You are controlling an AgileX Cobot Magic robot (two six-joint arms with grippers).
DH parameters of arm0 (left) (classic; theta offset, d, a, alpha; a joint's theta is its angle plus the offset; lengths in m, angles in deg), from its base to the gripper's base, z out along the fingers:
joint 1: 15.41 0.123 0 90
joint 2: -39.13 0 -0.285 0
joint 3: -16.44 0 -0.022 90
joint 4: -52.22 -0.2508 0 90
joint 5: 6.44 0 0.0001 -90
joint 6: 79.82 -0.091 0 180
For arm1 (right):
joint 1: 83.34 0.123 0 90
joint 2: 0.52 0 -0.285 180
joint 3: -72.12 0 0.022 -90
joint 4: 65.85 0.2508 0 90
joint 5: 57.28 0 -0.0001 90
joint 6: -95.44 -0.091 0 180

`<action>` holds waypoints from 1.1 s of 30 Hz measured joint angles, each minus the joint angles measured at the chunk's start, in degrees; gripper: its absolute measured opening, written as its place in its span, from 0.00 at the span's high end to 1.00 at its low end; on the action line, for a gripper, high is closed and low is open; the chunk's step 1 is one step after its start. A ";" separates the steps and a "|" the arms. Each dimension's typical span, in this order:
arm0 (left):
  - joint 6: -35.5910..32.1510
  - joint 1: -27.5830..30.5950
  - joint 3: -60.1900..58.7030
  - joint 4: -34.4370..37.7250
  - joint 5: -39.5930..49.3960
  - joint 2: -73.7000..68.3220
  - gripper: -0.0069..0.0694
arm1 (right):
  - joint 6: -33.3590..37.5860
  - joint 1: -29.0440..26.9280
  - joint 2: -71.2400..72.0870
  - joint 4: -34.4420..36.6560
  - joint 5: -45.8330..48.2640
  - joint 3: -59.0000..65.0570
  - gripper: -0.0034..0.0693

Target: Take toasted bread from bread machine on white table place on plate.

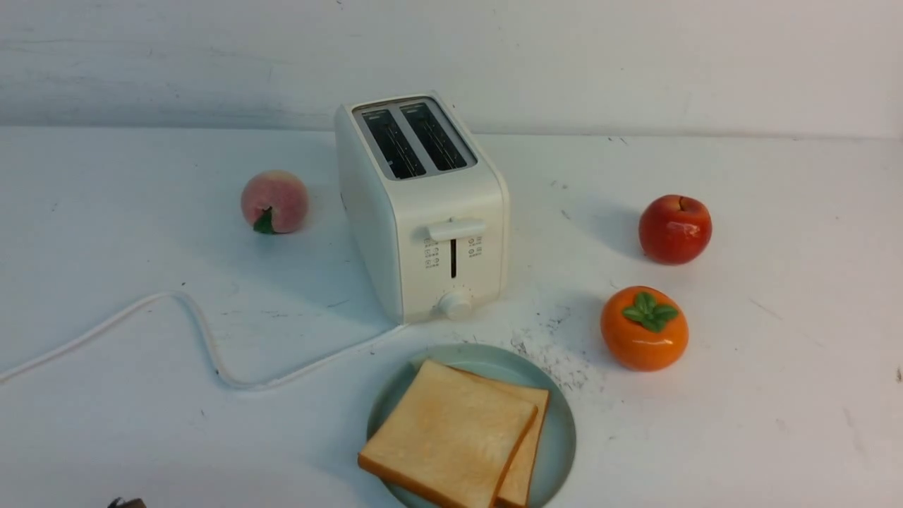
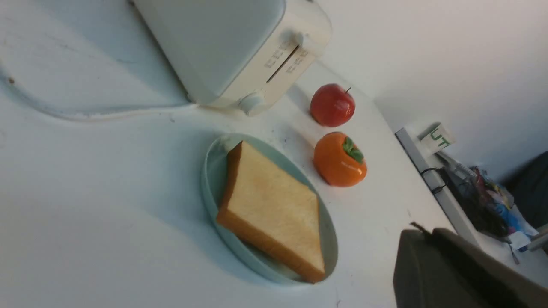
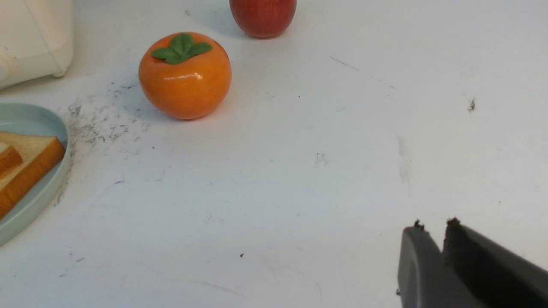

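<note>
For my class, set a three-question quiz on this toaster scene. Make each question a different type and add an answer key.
1. True or false: a slice stands in a slot of the bread machine.
2. How many slices of toasted bread lie on the plate?
3. Which fruit sits on the robot's left of the bread machine? A apple, B peach, C persimmon.
Key: 1 false; 2 two; 3 B.

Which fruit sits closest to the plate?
The orange persimmon, right of the plate; the red apple and peach sit farther back.
</note>
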 joint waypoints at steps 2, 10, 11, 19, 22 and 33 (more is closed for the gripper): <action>0.00 0.00 -0.52 0.00 0.48 0.00 0.90 | 0.00 0.00 0.00 0.00 0.00 0.00 0.83; -5.70 0.00 -1.66 -7.20 -0.05 0.00 0.89 | 0.00 0.00 0.00 0.00 0.00 0.00 0.82; -6.02 0.00 -1.66 -7.48 -0.11 0.00 0.89 | 0.00 0.00 0.00 0.00 0.00 0.00 0.82; -10.55 0.00 -1.90 -17.78 -4.15 0.40 0.88 | 0.00 0.00 0.00 0.00 0.00 0.00 0.80; -10.06 0.00 -2.01 -21.21 -3.11 1.23 0.88 | 0.00 0.00 0.00 0.00 0.00 0.00 0.79; -6.62 16.71 -4.34 -22.98 -5.02 1.46 0.86 | 0.00 0.00 0.00 0.05 0.00 0.00 0.78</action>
